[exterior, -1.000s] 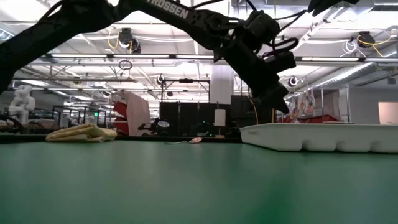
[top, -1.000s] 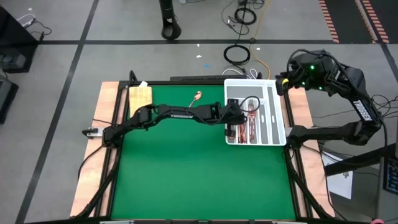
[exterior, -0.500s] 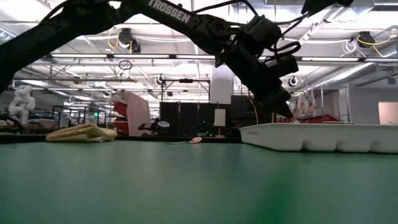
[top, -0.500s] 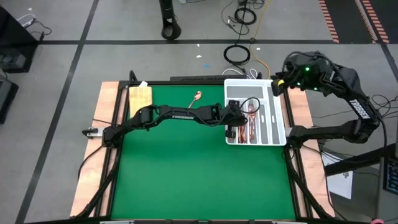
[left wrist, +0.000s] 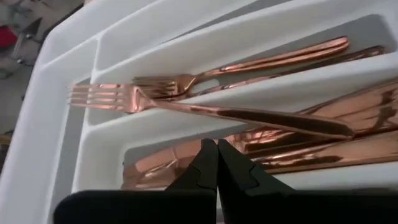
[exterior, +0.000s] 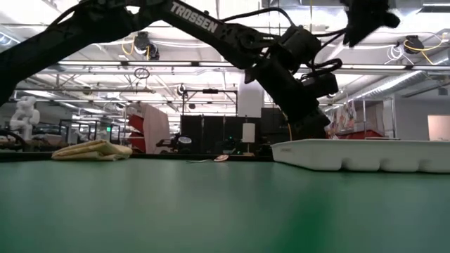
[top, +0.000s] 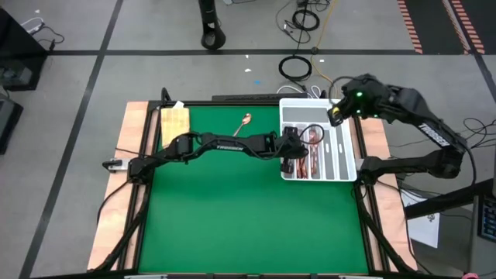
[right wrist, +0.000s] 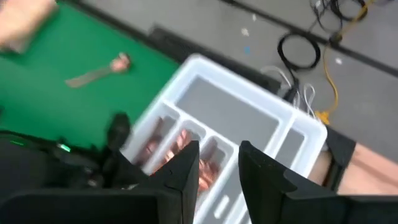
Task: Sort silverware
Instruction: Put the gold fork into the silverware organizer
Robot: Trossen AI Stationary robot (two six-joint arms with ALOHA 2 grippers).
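Left gripper [left wrist: 217, 163] is closed on nothing, poised just above the white tray [top: 346, 147], with a fork [left wrist: 205, 109] lying across a divider directly ahead of its fingertips and more copper cutlery [left wrist: 292, 144] in the slots beneath. Right gripper [right wrist: 217, 163] hovers over the tray's far corner, fingers partly apart and empty. One spoon [top: 244, 122] lies on the green mat, well behind the left gripper.

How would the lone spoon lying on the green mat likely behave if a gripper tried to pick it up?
The spoon looks like polished metal, so probably stiff and slippery. It lies flat on the green mat, so pinching it could be awkward, and a nudge would likely slide it.
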